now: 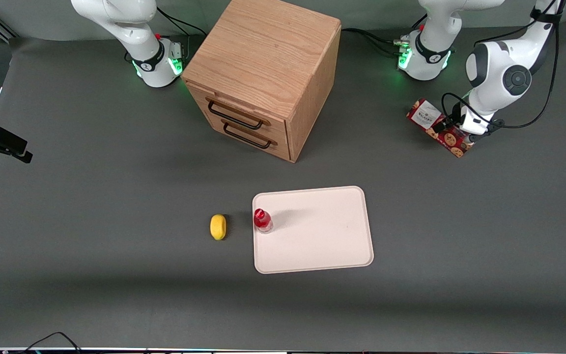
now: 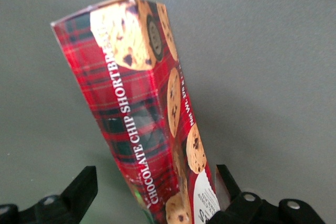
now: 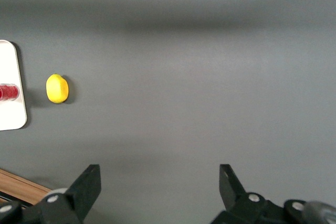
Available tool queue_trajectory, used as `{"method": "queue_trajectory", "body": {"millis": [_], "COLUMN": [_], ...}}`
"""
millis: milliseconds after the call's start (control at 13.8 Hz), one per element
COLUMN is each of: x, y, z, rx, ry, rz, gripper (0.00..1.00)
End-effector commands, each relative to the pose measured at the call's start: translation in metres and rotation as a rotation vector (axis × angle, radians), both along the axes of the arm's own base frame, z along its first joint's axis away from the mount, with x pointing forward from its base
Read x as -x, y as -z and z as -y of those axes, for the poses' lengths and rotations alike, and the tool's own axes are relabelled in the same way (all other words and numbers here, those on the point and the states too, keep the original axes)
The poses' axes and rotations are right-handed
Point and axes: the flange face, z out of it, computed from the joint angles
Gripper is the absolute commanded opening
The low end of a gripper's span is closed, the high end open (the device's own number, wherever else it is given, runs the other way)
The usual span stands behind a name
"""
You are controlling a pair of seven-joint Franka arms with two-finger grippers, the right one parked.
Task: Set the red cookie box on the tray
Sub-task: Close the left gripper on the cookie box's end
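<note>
The red cookie box (image 1: 430,118) lies flat on the grey table toward the working arm's end, farther from the front camera than the tray (image 1: 322,236). It is a long tartan carton (image 2: 137,108) printed with cookies. My left gripper (image 1: 461,135) is down over the box's cookie-printed end. In the left wrist view the gripper (image 2: 156,187) is open, with one finger on each side of the carton. One finger (image 2: 83,187) stands clear of the box and the other finger (image 2: 228,181) is close against it. The cream-pink tray (image 3: 11,66) lies flat, nearer the front camera.
A small red-capped bottle (image 1: 262,220) stands at the middle of the tray's edge toward the parked arm's end. A yellow lemon (image 1: 218,226) lies on the table beside that edge. A wooden cabinet (image 1: 263,73) with two drawers stands at the table's middle, farther from the front camera than the tray.
</note>
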Motion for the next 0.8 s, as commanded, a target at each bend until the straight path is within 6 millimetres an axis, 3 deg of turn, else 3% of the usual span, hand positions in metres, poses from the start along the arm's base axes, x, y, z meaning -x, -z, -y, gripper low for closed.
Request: {"method": "queue_trajectory", "body": {"millis": [0,217,289,723], "x": [0.0255,0.0249,0.0249,0.0164], "y": [0.0093,0.0090,0.0090,0.0037], "z": [0.0064,0.0077,0.0081,0.0096], "rx": [0.005,0.005,0.005,0.006], "ry": [-0.011,-0.007,-0.005,0.001], "rz": [-0.003,-0.003,-0.003,0.003], "gripper": [0.85,0.09,0.00,0.00]}}
